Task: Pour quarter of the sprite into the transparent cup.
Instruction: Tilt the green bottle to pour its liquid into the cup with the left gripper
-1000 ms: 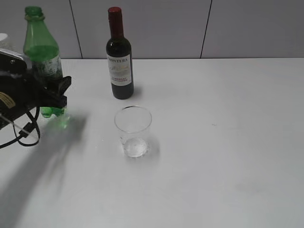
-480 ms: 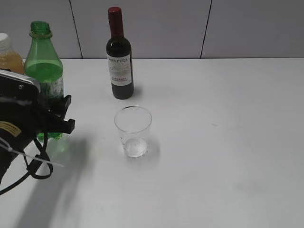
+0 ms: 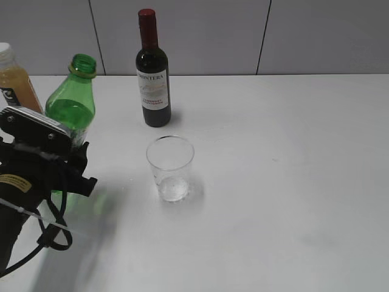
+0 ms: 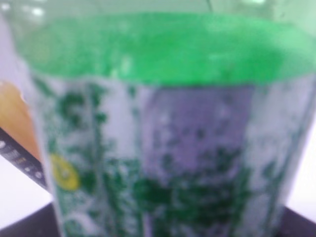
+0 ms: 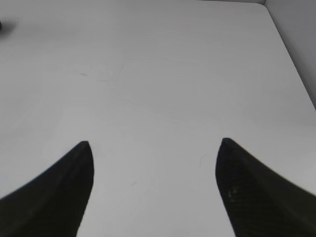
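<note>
— Gripping the sprite (image 3: 73,106) low on its body with the left gripper (image 3: 64,167), fingers clamped on either side; filling the left wrist view with label and green plastic (image 4: 163,138).
— Leaning the neck toward the right, mouth open and pointing up and to the right, near the left edge of the table (image 3: 292,182).
— Standing upright just right of the sprite: the cup (image 3: 171,168), clear, not touching the bottle.
— Standing farther back, behind the cup: the wine bottle (image 3: 152,70), red-capped, upright.
— Peeking in at the far left, behind the sprite: the juice bottle (image 3: 13,76), partly cut off by the frame.
— Hovering over bare table with the right gripper (image 5: 153,192), fingers (image 5: 54,192) spread wide, holding nothing.
</note>
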